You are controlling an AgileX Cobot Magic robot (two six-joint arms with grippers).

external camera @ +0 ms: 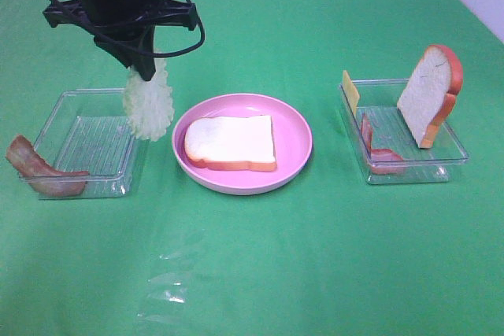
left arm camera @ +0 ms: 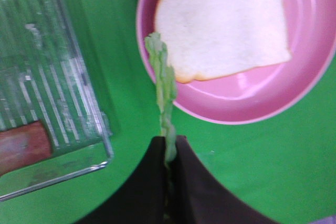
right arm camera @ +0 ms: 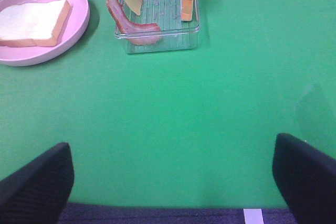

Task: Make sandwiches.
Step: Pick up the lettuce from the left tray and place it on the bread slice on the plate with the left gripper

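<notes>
One bread slice (external camera: 231, 142) down so far, flat in the pink plate (external camera: 298, 135); judged the base layer, ready for a filling. Left gripper (left arm camera: 169, 148) pinched tight on the lettuce leaf (external camera: 148, 108), gripped by its top edge so as to hang limp below the fingers, clear of the cloth. Held high, presumably to pass over the plate rim without snagging. Hanging between the left tray (external camera: 90, 143) and the plate, just beside the plate's rim, not yet over the bread. From the left wrist camera, seen edge-on, tip close to the slice's corner. In that tray: one bacon strip (external camera: 39, 171), draped over the wall. Right gripper (right arm camera: 170, 182) spread wide, holding nothing, parked well back from the right tray (external camera: 453, 151), likely waiting its turn. Stocked there: second bread slice (external camera: 429, 92) propped upright, cheese (external camera: 350, 90), second bacon strip (external camera: 378, 151).
</notes>
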